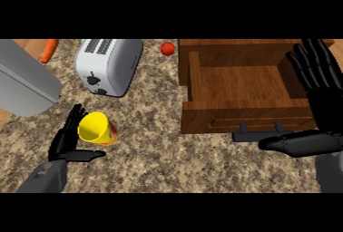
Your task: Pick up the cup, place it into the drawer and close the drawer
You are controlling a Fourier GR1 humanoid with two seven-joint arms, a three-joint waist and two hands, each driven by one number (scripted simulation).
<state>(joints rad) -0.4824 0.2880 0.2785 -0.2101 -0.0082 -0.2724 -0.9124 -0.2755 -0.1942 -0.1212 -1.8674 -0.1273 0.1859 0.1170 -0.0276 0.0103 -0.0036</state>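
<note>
Black right hand (315, 90), wooden drawer (241, 86), yellow cup (97, 128)

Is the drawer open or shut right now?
Open. The drawer is pulled out over the counter, its bare wooden bottom showing; nothing lies inside. The cup is still outside.

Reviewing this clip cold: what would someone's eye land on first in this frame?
Probably the bright yellow cup on the speckled counter, lower left, with the open left hand right beside it. Next, the open wooden drawer at upper right, its inside showing bare, with the right hand spread open over its right edge. A white toaster sits at the top, left of the drawer.
</note>
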